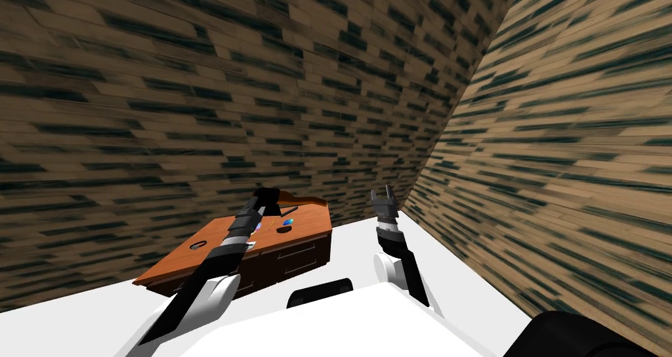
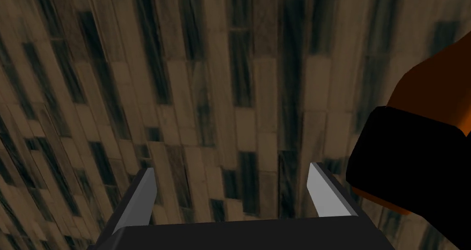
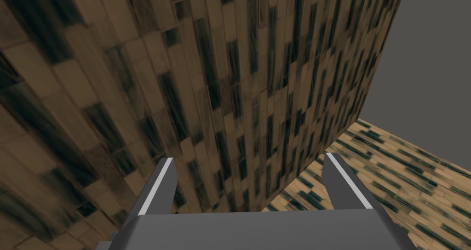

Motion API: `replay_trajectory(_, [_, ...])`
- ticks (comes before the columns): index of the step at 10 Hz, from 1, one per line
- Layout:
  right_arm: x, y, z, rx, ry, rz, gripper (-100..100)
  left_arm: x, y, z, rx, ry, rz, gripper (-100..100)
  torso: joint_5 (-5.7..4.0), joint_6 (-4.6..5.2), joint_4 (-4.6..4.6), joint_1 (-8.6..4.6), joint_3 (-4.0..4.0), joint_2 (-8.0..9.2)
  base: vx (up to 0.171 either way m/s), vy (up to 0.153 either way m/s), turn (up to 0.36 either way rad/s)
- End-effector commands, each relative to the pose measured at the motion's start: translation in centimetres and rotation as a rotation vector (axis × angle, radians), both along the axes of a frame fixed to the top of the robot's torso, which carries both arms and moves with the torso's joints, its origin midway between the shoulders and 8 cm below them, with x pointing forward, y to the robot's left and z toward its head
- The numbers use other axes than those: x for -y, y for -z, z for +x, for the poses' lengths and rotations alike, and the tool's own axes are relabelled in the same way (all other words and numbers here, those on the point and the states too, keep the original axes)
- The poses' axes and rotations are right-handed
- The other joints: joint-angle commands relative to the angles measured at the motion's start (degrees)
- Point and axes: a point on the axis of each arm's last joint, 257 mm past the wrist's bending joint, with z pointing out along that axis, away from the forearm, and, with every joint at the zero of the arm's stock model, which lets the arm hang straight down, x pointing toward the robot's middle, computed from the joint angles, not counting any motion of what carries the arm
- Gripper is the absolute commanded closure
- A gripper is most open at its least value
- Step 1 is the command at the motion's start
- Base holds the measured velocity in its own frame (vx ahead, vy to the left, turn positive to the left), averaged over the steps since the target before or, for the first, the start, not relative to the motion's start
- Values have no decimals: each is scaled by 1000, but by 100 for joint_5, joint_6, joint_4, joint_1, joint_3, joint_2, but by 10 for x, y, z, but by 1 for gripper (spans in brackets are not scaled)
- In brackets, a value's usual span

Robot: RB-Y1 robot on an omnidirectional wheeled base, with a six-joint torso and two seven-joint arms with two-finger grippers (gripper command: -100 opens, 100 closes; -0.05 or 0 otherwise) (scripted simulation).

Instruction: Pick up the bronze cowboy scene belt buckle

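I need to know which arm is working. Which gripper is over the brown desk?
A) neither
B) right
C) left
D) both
C: in the head view the left gripper hangs over the brown desk, while the right gripper stands raised off to its side.

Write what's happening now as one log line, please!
left gripper: open, above desk, facing wall | right gripper: open, raised beside it | holding: nothing

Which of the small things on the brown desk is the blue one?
The small bright blue thing on the desk's far part; the round thing at its near end is dark.
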Motion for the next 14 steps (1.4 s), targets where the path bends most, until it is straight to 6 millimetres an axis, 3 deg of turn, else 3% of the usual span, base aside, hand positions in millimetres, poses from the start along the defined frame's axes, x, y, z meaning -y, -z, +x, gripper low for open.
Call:
replay_trajectory(1, [0,0,0,0,0,0,0,-7,24,10,-68,-1,-15,-100,0,0,0,0,0,0,-22,57,-210])
replay_trajectory(11, [0,0,0,0,0,0,0,-67,152,30,-418,-65,-97,-100,-2,-1,-1,-10,-3,-6,-19,46,-146])
replay_trajectory(14, [0,0,0,0,0,0,0,-89,198,23,-534,-103,-124,-100,-3,1,-1,-12,-4,-7,-17,38,-148])
